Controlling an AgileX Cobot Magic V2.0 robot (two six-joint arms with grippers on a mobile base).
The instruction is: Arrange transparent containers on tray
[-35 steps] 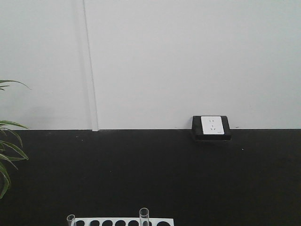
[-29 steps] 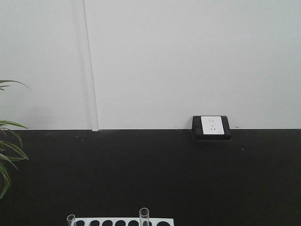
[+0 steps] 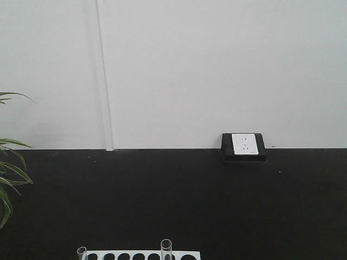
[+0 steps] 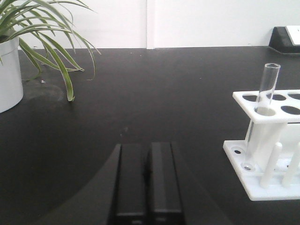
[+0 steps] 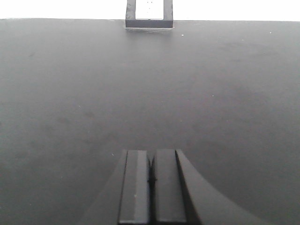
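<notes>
Two transparent containers stand upright in a white perforated rack [image 3: 142, 255] at the bottom edge of the front view: one clear tube [image 3: 166, 248] near the middle, another tube [image 3: 82, 253] at the rack's left corner. The left wrist view shows a tube [image 4: 267, 89] in the corner hole of the rack [image 4: 269, 140], right of my left gripper [image 4: 147, 150], which is shut and holds nothing. My right gripper [image 5: 151, 157] is also shut and holds nothing, low over bare black table. The tray is the white rack.
A potted spider plant [image 4: 33, 28] in a white pot [image 4: 9, 75] stands at the left on the black table [image 3: 173, 200]. A black power socket box [image 3: 243, 146] sits against the white wall at the back right; it shows as the socket box [image 5: 149, 16] in the right wrist view.
</notes>
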